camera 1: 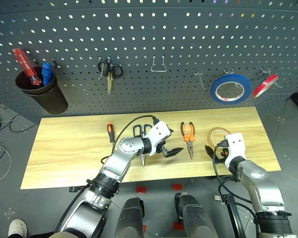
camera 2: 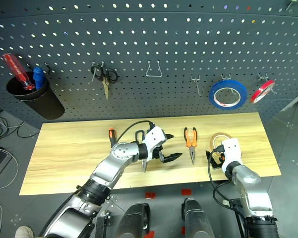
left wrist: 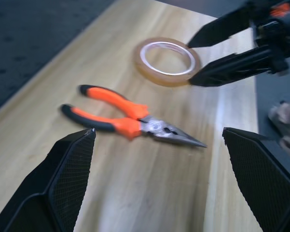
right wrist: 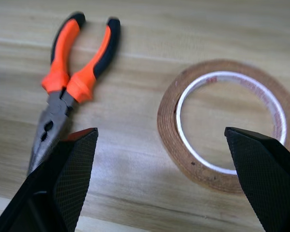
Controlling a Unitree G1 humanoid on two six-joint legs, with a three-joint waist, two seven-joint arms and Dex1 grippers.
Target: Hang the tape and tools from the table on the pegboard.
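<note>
Nearest you, 2 grippers over the front of the desk (camera 1: 64,153), both empty.

1. Right gripper (camera 1: 217,150): fingers spread wide, hovering at the front right of the desk, with the tape (camera 1: 218,135) just beyond it at 12 o'clock. In your right wrist view the roll (right wrist: 229,121) lies flat at the right, partly hidden by the right finger, its pale core up.

2. Left gripper (camera 1: 171,148): fingers spread wide, pointing toward 3 o'clock at mid-desk, just short of the pliers (camera 1: 188,138). Your left wrist view looks along the desk past the pliers (left wrist: 130,121) to the tape (left wrist: 166,60), with the right gripper's fingers (left wrist: 231,70) at the roll's right side.

3. Pliers: orange-and-black handles toward the pegboard (camera 1: 149,44), jaws closed and pointing at 6 o'clock, lying flat between the 2 grippers.

4. Blue-handled scissors (camera 2: 140,144): flat on the desk, partly hidden under your left wrist, tips toward 6 o'clock.

5. Small screwdriver (camera 1: 110,133): orange-and-black handle, at 9 o'clock of the scissors, lying flat.

6. Pegboard, far side: black cup (camera 1: 42,94) holding a red-handled screwdriver (camera 1: 26,65) at far left; black-handled scissors (camera 1: 109,72) on a hook; a bare wire hook (camera 1: 158,64); blue roll (camera 1: 230,89) and thin red roll (camera 1: 266,85) hanging at right.
</note>
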